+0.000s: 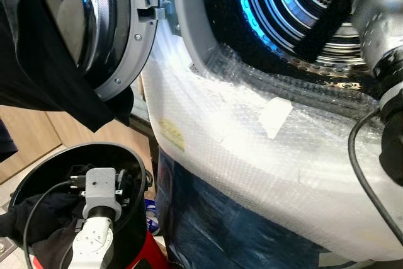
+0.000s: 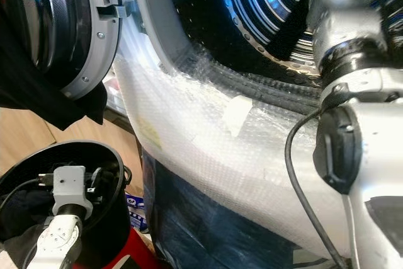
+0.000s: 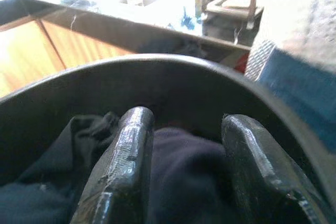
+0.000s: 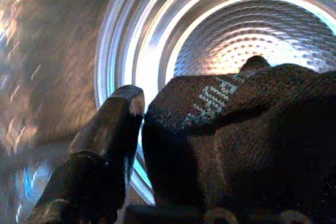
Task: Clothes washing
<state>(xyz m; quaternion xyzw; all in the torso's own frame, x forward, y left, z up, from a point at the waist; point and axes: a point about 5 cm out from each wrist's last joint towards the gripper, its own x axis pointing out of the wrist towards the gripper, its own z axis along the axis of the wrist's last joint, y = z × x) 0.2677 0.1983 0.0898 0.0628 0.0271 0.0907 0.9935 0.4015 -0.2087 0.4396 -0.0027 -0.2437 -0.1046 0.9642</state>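
While the washing machine's drum (image 1: 296, 4) glows blue behind its open door (image 1: 119, 36), the right gripper (image 4: 173, 145) reaches inside the drum, its fingers clamped on a dark knitted garment (image 4: 247, 129) with pale lettering, possibly a sock, though the close view makes that uncertain. Below the door, the left gripper (image 3: 184, 156) is sunk in the black laundry basket (image 1: 126, 155), its fingers spread around dark clothes (image 3: 178, 177) lying there without pinching them. Bubble wrap (image 1: 252, 137) covers the machine's front beneath the drum opening. Another dark cloth (image 1: 44, 74) hangs across the door.
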